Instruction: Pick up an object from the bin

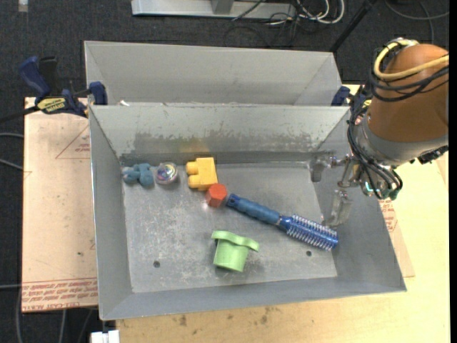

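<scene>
Hovering at right-centre of frame, jaws by bristle end of blue brush (282,221), which lies diagonally on bin (178,277) floor, lower right; jaws released or clenched: cannot tell.

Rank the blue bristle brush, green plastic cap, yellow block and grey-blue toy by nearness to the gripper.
1. Blue bristle brush, beside the gripper.
2. Green plastic cap, front centre.
3. Yellow block, back wall.
4. Grey-blue toy, back left.

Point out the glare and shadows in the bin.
Camera view: soft even light; pale sheen along the bin's back wall; a glint on the small round shiny thing; the green flanged piece throws only a faint shadow on the floor.
</scene>
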`<action>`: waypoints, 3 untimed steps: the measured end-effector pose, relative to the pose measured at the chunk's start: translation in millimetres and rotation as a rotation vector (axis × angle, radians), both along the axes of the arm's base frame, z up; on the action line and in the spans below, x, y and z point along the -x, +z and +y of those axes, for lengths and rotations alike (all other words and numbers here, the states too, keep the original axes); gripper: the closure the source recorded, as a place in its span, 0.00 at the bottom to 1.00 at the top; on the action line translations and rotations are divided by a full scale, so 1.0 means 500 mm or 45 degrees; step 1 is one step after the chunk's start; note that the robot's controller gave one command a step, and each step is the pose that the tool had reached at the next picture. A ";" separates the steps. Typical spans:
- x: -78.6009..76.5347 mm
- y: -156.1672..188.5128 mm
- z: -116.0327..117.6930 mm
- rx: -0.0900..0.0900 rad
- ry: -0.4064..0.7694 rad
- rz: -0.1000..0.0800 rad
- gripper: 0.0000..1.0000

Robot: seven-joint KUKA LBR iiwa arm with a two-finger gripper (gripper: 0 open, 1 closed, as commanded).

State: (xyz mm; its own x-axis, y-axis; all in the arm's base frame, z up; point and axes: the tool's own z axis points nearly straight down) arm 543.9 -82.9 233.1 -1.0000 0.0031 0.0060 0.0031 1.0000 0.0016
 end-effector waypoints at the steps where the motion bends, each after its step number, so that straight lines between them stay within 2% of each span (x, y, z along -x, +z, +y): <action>1: 0.074 -0.168 -0.023 0.002 -0.406 -0.002 0.00; 2: 0.032 -0.335 -0.054 0.003 -0.444 -0.001 0.00; 3: 0.030 -0.328 -0.053 0.003 -0.442 -0.005 1.00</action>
State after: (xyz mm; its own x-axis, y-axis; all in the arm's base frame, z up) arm 529.0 -109.5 69.0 -0.9393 0.3430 0.0014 0.3430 0.9393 -0.0001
